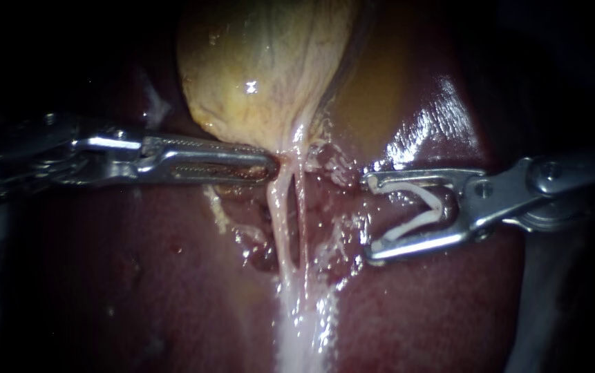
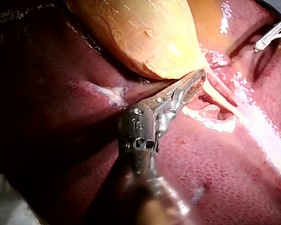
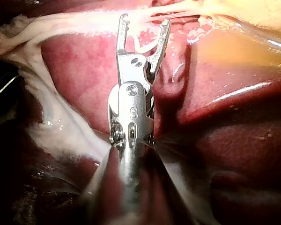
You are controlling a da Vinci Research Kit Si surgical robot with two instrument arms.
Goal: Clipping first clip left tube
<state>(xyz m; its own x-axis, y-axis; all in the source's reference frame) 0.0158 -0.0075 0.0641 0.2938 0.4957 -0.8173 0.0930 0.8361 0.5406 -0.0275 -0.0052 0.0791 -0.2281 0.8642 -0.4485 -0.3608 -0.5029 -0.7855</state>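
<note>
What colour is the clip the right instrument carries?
White; the clip shows best in the endoscope view.

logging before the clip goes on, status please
Jaws: left instrument shut on gallbladder neck; right instrument carries open clip, short of left tube. No clip on it; right tube lies between.

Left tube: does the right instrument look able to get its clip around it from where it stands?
Probably yes, but not straight in. The right instrument holds its clip wide open, facing the tubes. The right tube lies before the left tube; the gap between them may admit one jaw.
</note>
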